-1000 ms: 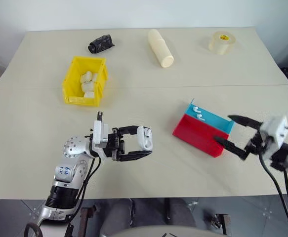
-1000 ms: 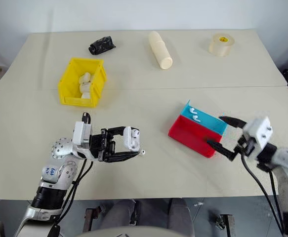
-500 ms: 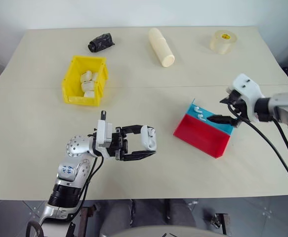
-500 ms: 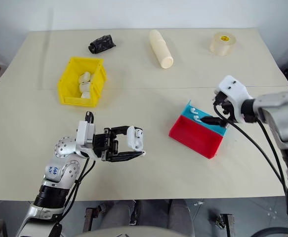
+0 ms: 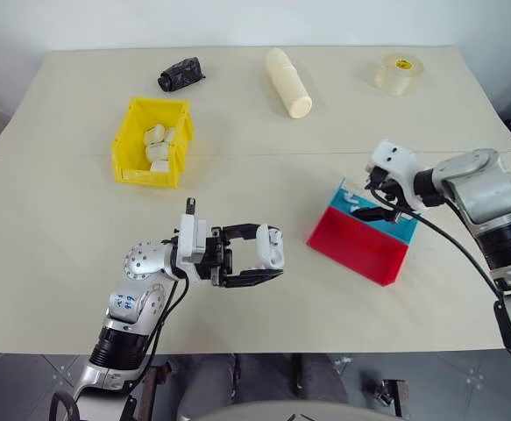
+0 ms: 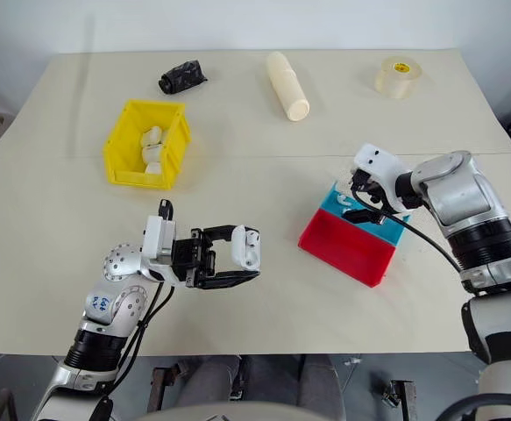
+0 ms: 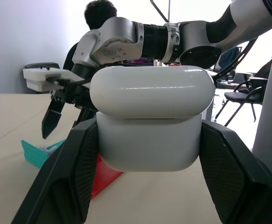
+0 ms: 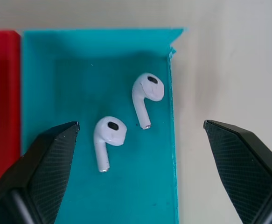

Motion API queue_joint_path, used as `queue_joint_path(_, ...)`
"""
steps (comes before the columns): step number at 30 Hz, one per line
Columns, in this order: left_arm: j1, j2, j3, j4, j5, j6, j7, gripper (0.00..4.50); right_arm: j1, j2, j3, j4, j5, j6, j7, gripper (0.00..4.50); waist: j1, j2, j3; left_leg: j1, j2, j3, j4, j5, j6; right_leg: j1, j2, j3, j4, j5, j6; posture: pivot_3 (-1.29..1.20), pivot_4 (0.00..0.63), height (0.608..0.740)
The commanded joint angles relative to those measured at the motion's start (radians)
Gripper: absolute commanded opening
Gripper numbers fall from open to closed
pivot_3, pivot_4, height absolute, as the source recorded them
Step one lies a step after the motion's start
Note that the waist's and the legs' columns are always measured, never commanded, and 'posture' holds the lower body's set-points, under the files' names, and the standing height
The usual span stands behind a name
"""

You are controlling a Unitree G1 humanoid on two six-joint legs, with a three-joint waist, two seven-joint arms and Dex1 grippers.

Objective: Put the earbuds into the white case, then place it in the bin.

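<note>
My left gripper [image 5: 271, 261] is shut on the white case [image 5: 273, 246], held above the table's front and pointing right. In the left wrist view the case [image 7: 152, 116] sits between the fingers with its lid at the top. Two earbuds [image 8: 147, 94] [image 8: 108, 136] lie side by side on the blue tray [image 8: 61, 84], apart from each other. My right gripper [image 8: 140, 125] hangs open just over them, one fingertip to each side, tilted downward; it shows in the head view too [image 6: 360, 203]. The yellow bin [image 5: 124, 149] stands at the left and holds several white pieces.
The blue tray [image 5: 402, 231] leans against a red tray [image 5: 356, 247] right of centre. At the table's far edge lie a black crumpled object [image 5: 180, 74], a cream cylinder [image 5: 288, 82] and a tape roll [image 5: 398, 74]. A person's head [image 7: 100, 11] and chairs show behind the table.
My right gripper swung from the table's front right up and leftward over the blue tray, tipping down above the earbuds. The left gripper kept still with the case.
</note>
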Motion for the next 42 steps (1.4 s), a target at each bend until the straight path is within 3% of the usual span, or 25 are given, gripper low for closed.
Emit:
queue_joint_path(1, 0.0, 0.002, -0.002, -0.049, -0.002, -0.007, 0.007, 2.8, -0.021, -0.001, 0.007, 0.01, -0.043, -0.016, 0.032, 4.31, 0.0, 0.0, 0.0, 0.0, 0.0, 0.0, 0.0, 0.0, 0.0, 0.0, 0.0, 0.0, 0.0, 0.0, 0.0, 0.0, 0.15, 0.74)
queue_joint_path(4, 0.0, 0.003, 0.0, -0.049, -0.001, -0.007, 0.009, 2.8, -0.024, 0.008, -0.001, 0.022, -0.059, -0.023, 0.045, 3.56, 0.0, 0.0, 0.0, 0.0, 0.0, 0.0, 0.001, 0.0, 0.0, 0.0, 0.0, 0.0, 0.0, 0.0, 0.0, 0.0, 0.15, 0.74)
queue_joint_path(9, -0.006, 0.002, 0.0, -0.044, -0.001, -0.008, 0.01, 2.8, -0.019, 0.025, -0.012, 0.014, -0.071, -0.02, 0.06, 1.85, 0.0, 0.0, 0.0, 0.0, 0.0, 0.0, 0.005, 0.0, 0.0, 0.0, 0.0, 0.0, 0.0, 0.0, 0.0, 0.0, 0.15, 0.74)
queue_joint_path(22, -0.007, 0.005, 0.0, -0.042, 0.0, -0.008, 0.003, 2.8, -0.004, 0.047, -0.023, 0.006, -0.089, -0.03, 0.065, 1.85, -0.001, 0.0, 0.0, 0.0, 0.0, 0.0, 0.006, 0.0, 0.0, 0.0, 0.0, 0.001, 0.002, 0.0, 0.0, 0.0, 0.15, 0.74)
queue_joint_path(25, -0.004, 0.008, 0.002, -0.043, 0.0, -0.009, 0.002, 2.8, 0.001, 0.052, -0.024, -0.002, -0.086, -0.026, 0.07, 1.3, -0.002, 0.0, 0.0, 0.0, 0.0, 0.0, 0.006, 0.0, 0.0, 0.0, 0.0, 0.001, 0.002, 0.0, 0.0, 0.0, 0.15, 0.74)
queue_joint_path(27, -0.003, 0.01, 0.003, -0.044, 0.0, -0.009, 0.001, 2.8, 0.003, 0.053, -0.031, -0.005, -0.087, -0.027, 0.061, 0.65, -0.002, 0.0, 0.0, 0.0, 0.0, 0.0, 0.006, 0.0, 0.0, 0.0, 0.0, 0.001, 0.002, 0.0, 0.0, 0.0, 0.15, 0.74)
queue_joint_path(42, -0.014, 0.022, 0.004, -0.021, -0.005, -0.013, -0.022, 2.8, 0.07, -0.04, -0.126, -0.104, -0.046, -0.044, 0.114, 0.65, -0.002, 0.0, 0.0, -0.001, -0.001, 0.0, 0.006, 0.0, 0.0, -0.001, 0.0, 0.001, 0.002, 0.0, 0.0, 0.0, 0.15, 0.74)
